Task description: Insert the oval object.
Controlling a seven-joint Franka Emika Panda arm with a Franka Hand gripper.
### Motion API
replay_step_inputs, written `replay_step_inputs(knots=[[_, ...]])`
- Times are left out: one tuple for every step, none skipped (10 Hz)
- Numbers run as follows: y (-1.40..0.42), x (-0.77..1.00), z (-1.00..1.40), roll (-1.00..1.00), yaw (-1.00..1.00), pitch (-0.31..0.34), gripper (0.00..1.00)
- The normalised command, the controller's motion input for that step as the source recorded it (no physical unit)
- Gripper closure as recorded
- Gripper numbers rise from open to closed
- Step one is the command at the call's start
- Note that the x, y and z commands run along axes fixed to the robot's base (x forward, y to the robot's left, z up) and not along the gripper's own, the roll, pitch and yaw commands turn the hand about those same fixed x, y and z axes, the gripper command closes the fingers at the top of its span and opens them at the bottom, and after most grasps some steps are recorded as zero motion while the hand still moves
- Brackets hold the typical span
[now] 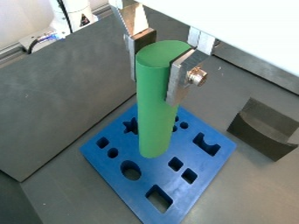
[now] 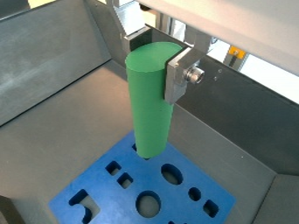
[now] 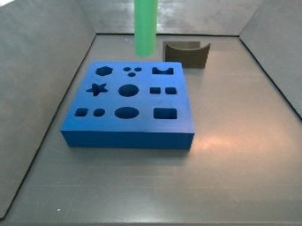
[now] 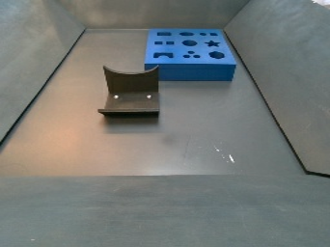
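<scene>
grey curved block: sat on desk, apart from blue block
blue block: shaped holes on top

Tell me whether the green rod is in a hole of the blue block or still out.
Still out. The oval object, upright in the gripper, has its lower end above the blue block, clear of any hole.

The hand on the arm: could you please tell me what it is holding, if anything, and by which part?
The hand holds the green oval object upright by its upper end, its fingers clamped on opposite sides, above the blue block.
</scene>
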Motion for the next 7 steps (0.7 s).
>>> replay_step_inputs(knots=[[0.05,-0.13,0.0,0.0,-0.03,-0.001,1.0],[-0.04,-0.46,-0.16,0.0,-0.65,-0.067,1.0],[-0.04,-0.24,-0.23,0.0,-0.83,-0.046,1.0],[-0.08,-0.23,-0.28,-0.01,-0.81,-0.063,1.0],[-0.09,-0.05,-0.23,0.0,-0.93,-0.023,1.0],[-0.07,0.0,-0.24,0.0,-1.0,-0.016,1.0],[-0.07,0.0,-0.24,0.0,-1.0,-0.019,1.0]])
